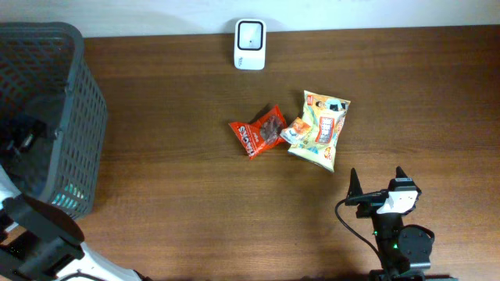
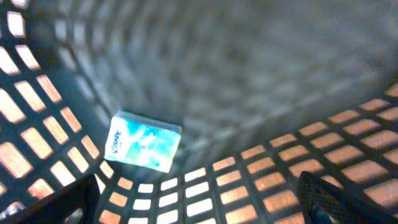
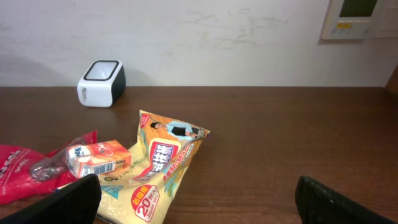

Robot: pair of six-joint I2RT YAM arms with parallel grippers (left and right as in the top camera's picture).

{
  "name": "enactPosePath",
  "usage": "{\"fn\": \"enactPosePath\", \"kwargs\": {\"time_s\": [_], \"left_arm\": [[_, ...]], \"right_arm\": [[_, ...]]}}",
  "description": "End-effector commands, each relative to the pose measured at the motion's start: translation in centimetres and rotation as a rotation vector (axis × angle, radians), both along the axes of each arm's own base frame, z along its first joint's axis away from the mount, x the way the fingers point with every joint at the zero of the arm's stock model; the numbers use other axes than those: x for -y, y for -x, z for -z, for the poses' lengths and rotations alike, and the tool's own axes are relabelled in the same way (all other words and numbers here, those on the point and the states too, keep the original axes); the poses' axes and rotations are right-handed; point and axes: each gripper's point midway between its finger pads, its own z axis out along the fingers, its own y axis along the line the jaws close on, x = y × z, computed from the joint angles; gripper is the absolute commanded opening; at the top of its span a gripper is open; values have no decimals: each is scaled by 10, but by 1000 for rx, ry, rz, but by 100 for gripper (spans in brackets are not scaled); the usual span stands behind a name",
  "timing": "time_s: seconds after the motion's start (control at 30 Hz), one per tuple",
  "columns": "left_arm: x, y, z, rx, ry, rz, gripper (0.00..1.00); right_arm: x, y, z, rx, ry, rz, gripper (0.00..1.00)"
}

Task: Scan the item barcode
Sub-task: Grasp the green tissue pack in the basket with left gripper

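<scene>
Three items lie mid-table: a red snack bag, a small orange box with a barcode on its side, and a yellow snack bag. The white barcode scanner stands at the table's far edge. My right gripper is open near the front edge, just short of the yellow bag, holding nothing. My left gripper is open inside the dark mesh basket, above a blue-and-white tissue pack on the basket floor.
The basket fills the table's left end, and its mesh walls surround the left gripper. The left arm's base sits at the front left corner. A wall runs behind the table's far edge.
</scene>
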Motion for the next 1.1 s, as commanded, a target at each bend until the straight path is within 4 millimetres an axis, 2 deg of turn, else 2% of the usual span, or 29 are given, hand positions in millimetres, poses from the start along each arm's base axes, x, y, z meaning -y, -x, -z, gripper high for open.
{"fn": "enactPosePath", "kwargs": {"time_s": [0.0,0.27,0.4,0.5,0.53,0.57,0.6,0.67,0.7,0.77,0.87,0.93,1.03,1.07], "left_arm": [[10,14,36,-59,64,-108,99],[42,38,109,-142,189,-152,99],[51,50,128,-175,210,-153,99],[47,49,133,-169,188,-152,99],[41,49,134,-173,155,-152,93],[35,51,134,-181,124,-152,77],[32,51,134,-186,103,-153,70],[26,50,134,-184,75,-154,49],[25,49,134,-180,73,-154,29],[25,49,134,-180,74,-153,0],[24,47,131,-171,69,-153,0],[23,40,119,-141,72,-128,0],[24,4,76,34,90,43,0],[25,-12,48,128,86,94,0]], "right_arm": [[0,0,4,-6,2,0,98],[0,0,4,-6,2,0,99],[0,0,4,-6,2,0,99],[0,0,4,-6,2,0,98],[0,0,4,-6,2,0,98],[0,0,4,-6,2,0,99],[0,0,4,-6,2,0,98],[0,0,4,-6,2,0,98],[0,0,4,-6,2,0,98],[0,0,4,-6,2,0,99],[0,0,4,-6,2,0,99],[0,0,4,-6,2,0,98],[0,0,4,-6,2,0,98],[0,0,4,-6,2,0,98]]}}
